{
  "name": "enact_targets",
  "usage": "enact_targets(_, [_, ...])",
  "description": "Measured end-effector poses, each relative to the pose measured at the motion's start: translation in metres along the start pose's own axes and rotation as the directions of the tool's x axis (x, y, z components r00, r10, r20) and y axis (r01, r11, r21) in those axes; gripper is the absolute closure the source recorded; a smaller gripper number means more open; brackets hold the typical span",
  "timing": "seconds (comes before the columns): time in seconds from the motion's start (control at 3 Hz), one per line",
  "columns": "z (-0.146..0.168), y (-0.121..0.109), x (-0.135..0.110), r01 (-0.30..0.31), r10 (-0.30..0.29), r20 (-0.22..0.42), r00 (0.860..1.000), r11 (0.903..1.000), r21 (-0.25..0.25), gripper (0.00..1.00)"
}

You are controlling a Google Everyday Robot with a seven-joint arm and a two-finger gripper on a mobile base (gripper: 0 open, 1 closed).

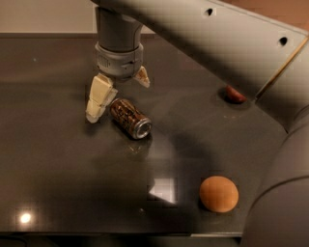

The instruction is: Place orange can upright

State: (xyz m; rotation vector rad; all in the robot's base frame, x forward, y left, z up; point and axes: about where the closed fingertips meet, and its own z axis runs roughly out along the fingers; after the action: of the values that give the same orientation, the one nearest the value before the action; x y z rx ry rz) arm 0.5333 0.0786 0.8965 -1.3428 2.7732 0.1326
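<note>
Dark glossy tabletop (58,193). My cream two-finger gripper (119,99) hangs at 11 o'clock, fingers spread and gripping nothing. It sits just over the far end of the brownish-orange patterned drink can (129,118), which lies on its side, silver end toward 5 o'clock. Likely light, thin-walled, slick and prone to rolling. I'd pinch mid-body. Round orange fruit (218,193) at 5 o'clock.

Indoors, it looks like a kitchen-style counter serving as a robot test spot. A dark, glossy countertop (48,169) meets a pale wall (43,14) at its far edge. An orange (218,193) sits near right. The gripper (119,99), fingers spread, hangs over the far left.
</note>
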Motion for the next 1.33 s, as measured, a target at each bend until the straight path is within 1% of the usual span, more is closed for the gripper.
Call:
enact_targets(0.33, [0.016,-0.019,-0.001,-0.072,0.072,-0.03,0.997,0.9974,0.0,0.0])
enact_targets(0.67, [0.026,-0.037,-0.002,-0.114,0.115,-0.045,0.992,0.9934,0.004,0.0])
enact_targets(1.0, [0.032,-0.039,-0.003,-0.118,0.118,-0.057,0.991,0.993,0.01,0.0])
enact_targets(1.33, [0.046,-0.039,-0.005,-0.116,0.118,-0.085,0.989,0.9928,0.028,0.0])
